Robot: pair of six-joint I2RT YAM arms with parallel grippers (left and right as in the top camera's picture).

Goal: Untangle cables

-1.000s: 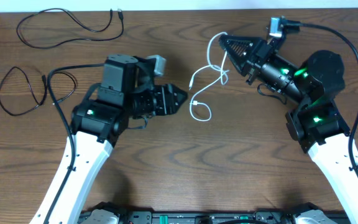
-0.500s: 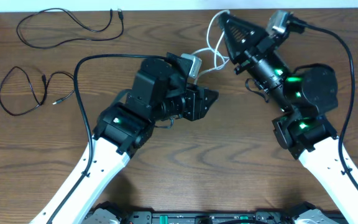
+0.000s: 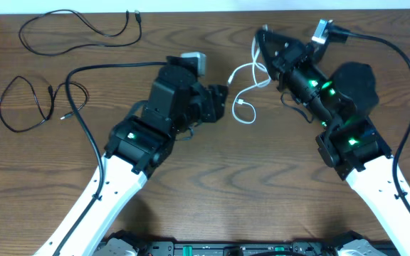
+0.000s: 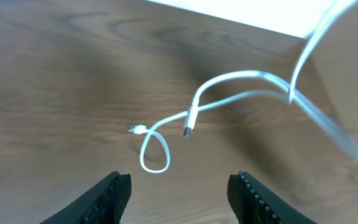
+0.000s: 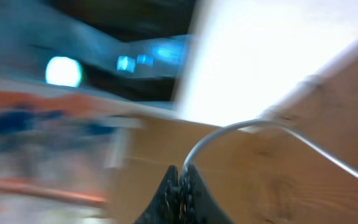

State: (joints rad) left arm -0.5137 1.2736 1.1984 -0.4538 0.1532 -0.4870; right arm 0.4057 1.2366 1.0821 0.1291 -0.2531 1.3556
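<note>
Currently the white cable (image 3: 250, 77) is hanging right of centre above the counter (image 3: 212, 178), with its far part running up to the right pincer (image 3: 263, 34) near the far edge. The right wrist view is blurred, but the right pincer (image 5: 179, 179) is showing its jaws pressed together with the white cable (image 5: 229, 129) arcing up out of the tips, so it is gripping that cord. The left pincer (image 3: 221, 101) is hovering just left of the cable's near loop, apart from it. In the left wrist view the left pincer (image 4: 179, 182) is standing partly open and holding nothing; the white cable (image 4: 229, 79) is hanging ahead of it, its small loop and two plugs dangling above the wood beyond the fingers (image 4: 114, 194). One black cable (image 3: 77, 25) is lying along the far left edge and the other black cable (image 3: 30, 107) is lying at the left side, both well apart from the white one and from both pincers.
</note>
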